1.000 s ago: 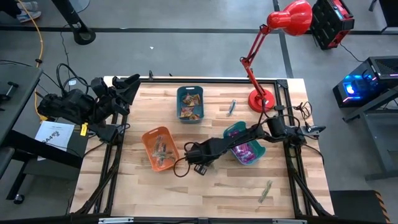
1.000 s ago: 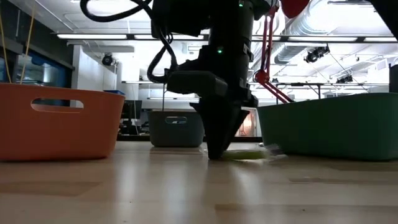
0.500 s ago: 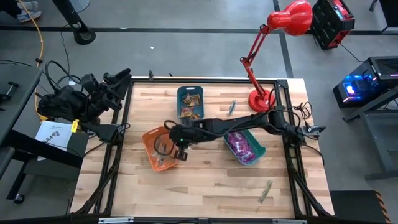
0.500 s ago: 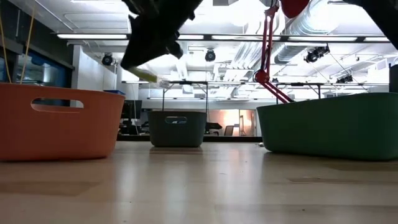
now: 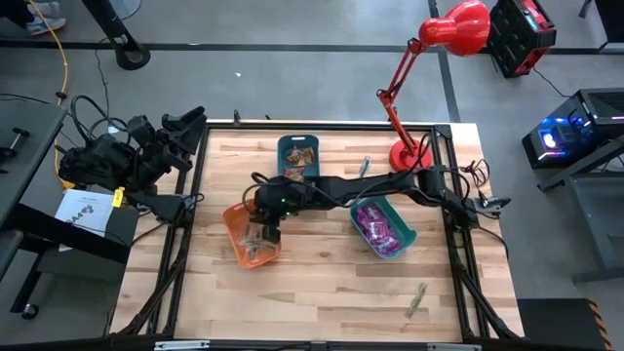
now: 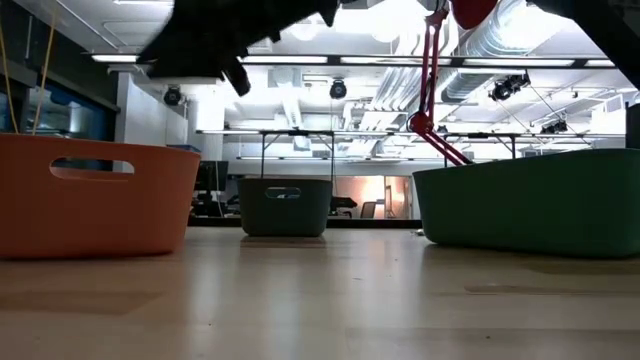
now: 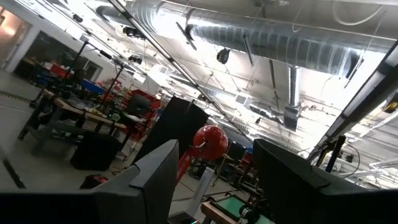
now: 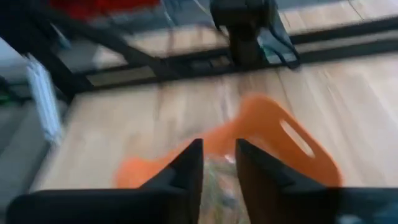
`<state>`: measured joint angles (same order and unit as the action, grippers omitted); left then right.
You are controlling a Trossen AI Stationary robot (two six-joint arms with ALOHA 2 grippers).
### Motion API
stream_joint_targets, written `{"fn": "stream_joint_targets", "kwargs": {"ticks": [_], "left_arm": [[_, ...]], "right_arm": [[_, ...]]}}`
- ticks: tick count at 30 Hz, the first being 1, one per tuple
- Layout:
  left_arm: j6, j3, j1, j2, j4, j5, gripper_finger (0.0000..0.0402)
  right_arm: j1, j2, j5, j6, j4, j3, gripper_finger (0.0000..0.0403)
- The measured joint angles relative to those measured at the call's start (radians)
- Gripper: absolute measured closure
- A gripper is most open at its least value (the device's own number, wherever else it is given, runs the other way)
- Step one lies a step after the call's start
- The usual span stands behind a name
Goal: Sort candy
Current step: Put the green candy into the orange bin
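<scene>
My right gripper (image 8: 217, 155) is starting to open over the orange bin (image 5: 237, 216). In the low view it shows at the top left (image 6: 236, 78). Greenish stick candy (image 5: 255, 252) lies in that bin. The blue bin (image 5: 283, 148) holds orange-brown candy (image 5: 298, 157), and the teal bin (image 5: 408, 234) holds purple packets (image 5: 375, 226). One green stick candy (image 5: 417, 299) lies flat on the table near the front right, another (image 5: 363, 168) by the lamp. My left gripper (image 7: 214, 162) waits open and raised at the table's far left corner (image 5: 190, 125).
A red desk lamp stands on its base (image 5: 408, 156) at the far right of the table. Black frame rails (image 5: 185, 244) run along the table's left and right sides. Bare wood (image 5: 322, 292) lies between the bins and the near edge.
My right gripper has risen from the table between the orange and teal bins with a greenish stick candy. It has swung toward the table's left to above the orange bin, tipping from straight down to slanting. The stick no longer shows at its fingers.
</scene>
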<state>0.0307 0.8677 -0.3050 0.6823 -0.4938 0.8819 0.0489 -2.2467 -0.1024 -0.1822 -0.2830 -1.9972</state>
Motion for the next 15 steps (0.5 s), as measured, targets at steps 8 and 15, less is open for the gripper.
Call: {"fn": "stream_joint_targets", "kwargs": {"ticks": [8, 15], "left_arm": [[-0.010, 0.000, 0.000, 0.000, 0.000, 0.000, 0.0199], [-0.019, 0.000, 0.000, 0.000, 0.019, 0.000, 0.0199]], "right_arm": [[-0.033, 0.013, 0.008, 0.023, -0.176, -0.015, 0.0222], [-0.028, 0.077, -0.012, 0.199, -0.687, -0.021, 0.0210]]}}
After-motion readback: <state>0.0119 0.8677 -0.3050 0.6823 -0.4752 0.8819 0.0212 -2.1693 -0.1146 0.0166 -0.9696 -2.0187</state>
